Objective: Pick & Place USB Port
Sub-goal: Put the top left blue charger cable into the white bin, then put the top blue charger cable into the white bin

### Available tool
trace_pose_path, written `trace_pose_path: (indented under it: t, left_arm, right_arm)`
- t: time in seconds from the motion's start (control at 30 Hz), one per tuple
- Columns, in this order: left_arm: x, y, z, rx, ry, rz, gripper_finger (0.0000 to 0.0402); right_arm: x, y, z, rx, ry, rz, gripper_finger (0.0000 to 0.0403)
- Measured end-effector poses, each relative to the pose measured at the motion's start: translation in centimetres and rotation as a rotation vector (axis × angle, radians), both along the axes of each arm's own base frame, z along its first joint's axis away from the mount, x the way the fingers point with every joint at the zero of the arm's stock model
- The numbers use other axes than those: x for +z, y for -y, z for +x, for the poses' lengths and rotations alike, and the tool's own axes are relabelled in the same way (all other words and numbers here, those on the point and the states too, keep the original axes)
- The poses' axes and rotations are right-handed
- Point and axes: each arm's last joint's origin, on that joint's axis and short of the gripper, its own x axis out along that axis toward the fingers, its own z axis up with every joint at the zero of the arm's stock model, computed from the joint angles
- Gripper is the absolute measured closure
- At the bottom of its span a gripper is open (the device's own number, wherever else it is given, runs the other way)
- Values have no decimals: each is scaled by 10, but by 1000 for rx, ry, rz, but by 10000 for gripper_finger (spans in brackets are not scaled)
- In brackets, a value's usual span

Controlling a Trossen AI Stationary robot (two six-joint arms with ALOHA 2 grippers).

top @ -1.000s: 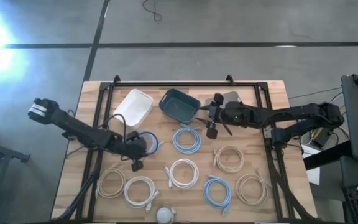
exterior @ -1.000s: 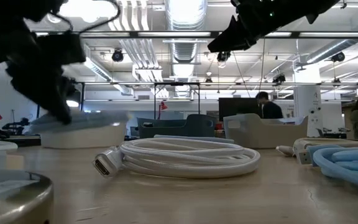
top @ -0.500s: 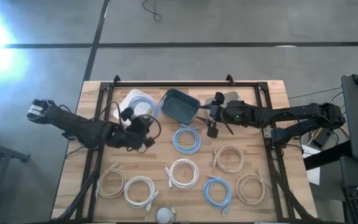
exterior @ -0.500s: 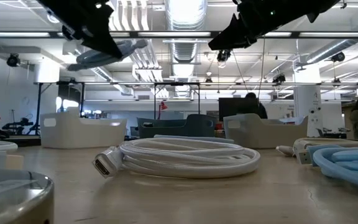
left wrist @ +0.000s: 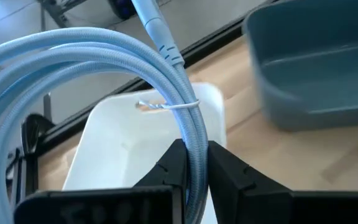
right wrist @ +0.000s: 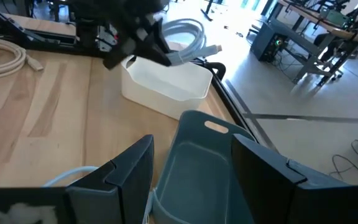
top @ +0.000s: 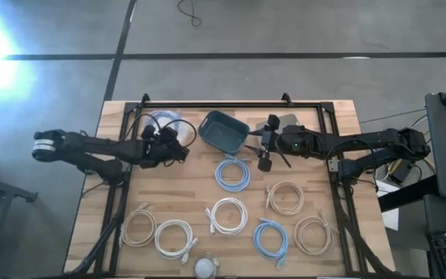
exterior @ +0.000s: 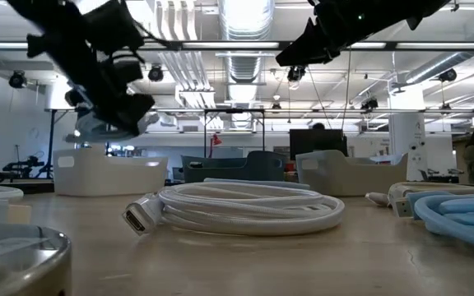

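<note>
high view, left gripper point(top: 178, 147): over the white bin point(top: 161, 124) at the table's far left, fingers pinched on a light-blue cable coil point(top: 169, 126) hanging above the bin
high view, right gripper point(top: 255, 147): jaws wide, nothing held, over bare wood just right of the teal bin point(top: 224, 130), near the grey bin point(top: 289, 121)
high view, table point(top: 339, 132): wooden top; blue coil point(top: 231, 173) mid-table, white coil point(top: 228, 215) near it, second blue coil point(top: 270, 237) near right, beige coils point(top: 286, 197) and point(top: 313, 234) right, beige coil point(top: 138, 227) and white coil point(top: 174, 236) near left, round metal object point(top: 206, 268) at the near edge
low view, left gripper point(exterior: 113, 103): up in the air above the white bin point(exterior: 109, 174), pale-blue cable under it, blurred
low view, right gripper point(exterior: 303, 53): high above the table, dark; jaw state not clear here
low view, foreground: white coil point(exterior: 253, 207) with connector pointing left, blue coil point(exterior: 459, 212) at the right edge, metal object point(exterior: 15, 259) near left
low view, room: people beyond the table, far off
left wrist view, fingers point(left wrist: 229, 180): narrow, clamped on the light-blue cable coil point(left wrist: 179, 87), wire tie around the strands; white bin point(left wrist: 129, 149) below, teal bin point(left wrist: 316, 62) beside it
right wrist view, fingers point(right wrist: 132, 171): spread wide, empty; teal bin point(right wrist: 197, 168) between and beyond them, white bin point(right wrist: 166, 84) farther, left gripper point(right wrist: 142, 40) above it with the cable coil point(right wrist: 188, 40)
</note>
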Motion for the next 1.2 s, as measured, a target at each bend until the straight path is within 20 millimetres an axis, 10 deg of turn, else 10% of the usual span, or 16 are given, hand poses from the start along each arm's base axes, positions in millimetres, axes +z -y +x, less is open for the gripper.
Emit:
trace_pose_path:
  t: [0.57,1.2]
  left_arm:
    - [-50,-12,-25,78,18,10,348]
    - [-3,-17,2,-22,6,60,242]
  right_arm:
    - [0,0,0,6,-6,-17,193]
    - [0,0,0,7,-9,-19,193]
